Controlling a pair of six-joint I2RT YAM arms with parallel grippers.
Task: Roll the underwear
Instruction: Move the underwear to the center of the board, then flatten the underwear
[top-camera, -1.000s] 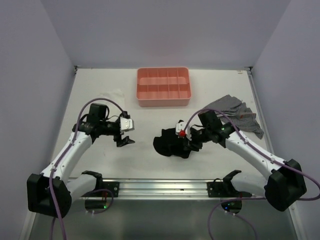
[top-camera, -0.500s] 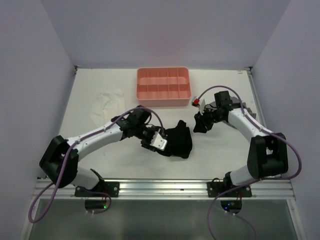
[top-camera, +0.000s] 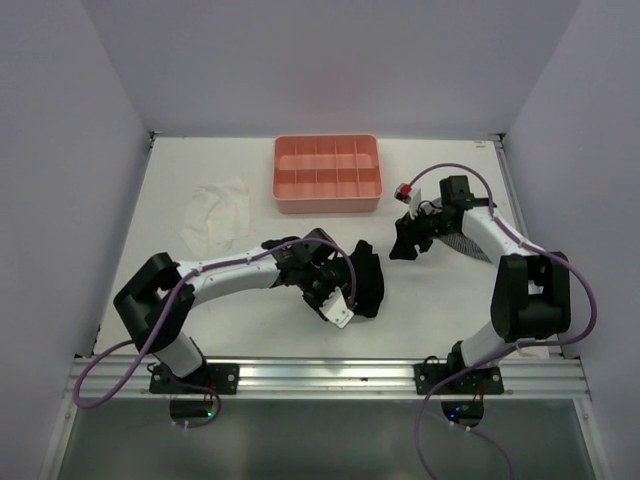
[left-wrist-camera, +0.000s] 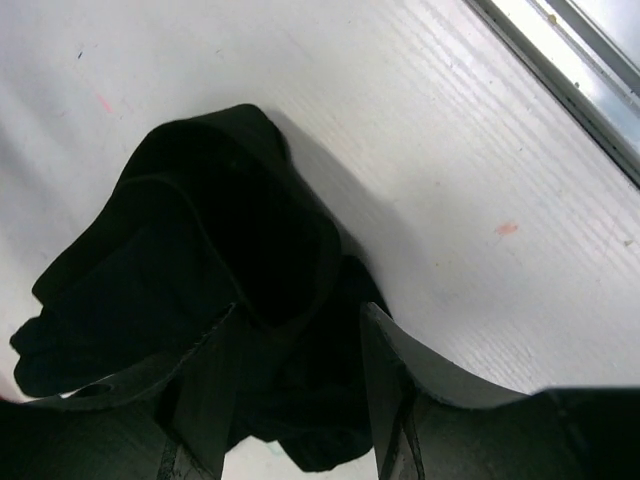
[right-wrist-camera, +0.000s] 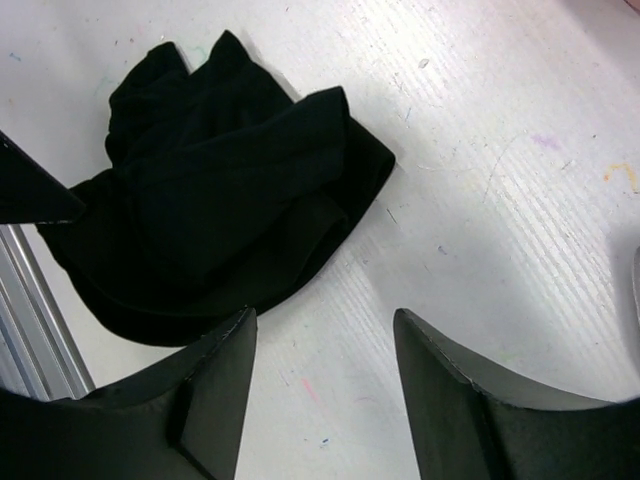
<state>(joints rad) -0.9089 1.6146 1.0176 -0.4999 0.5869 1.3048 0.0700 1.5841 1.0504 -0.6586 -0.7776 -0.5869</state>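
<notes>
Left tool (left-wrist-camera: 295, 340) has swung onto the crumpled, soft black underwear (right-wrist-camera: 220, 190).

1. Scuffed white table (top-camera: 250, 335), everything sits on it.
2. Black underwear (right-wrist-camera: 230, 200) bunched right under the left claw (left-wrist-camera: 297, 330).
3. Pink tray (top-camera: 327, 207) well beyond both claws.
4. White cloth (top-camera: 215, 212) far-left of left claw.

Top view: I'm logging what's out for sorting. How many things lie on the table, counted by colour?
Black underwear: 1
White cloth: 1
Grey checked cloth: 1, partly hidden
Pink tray: 1
Total: 4
</notes>
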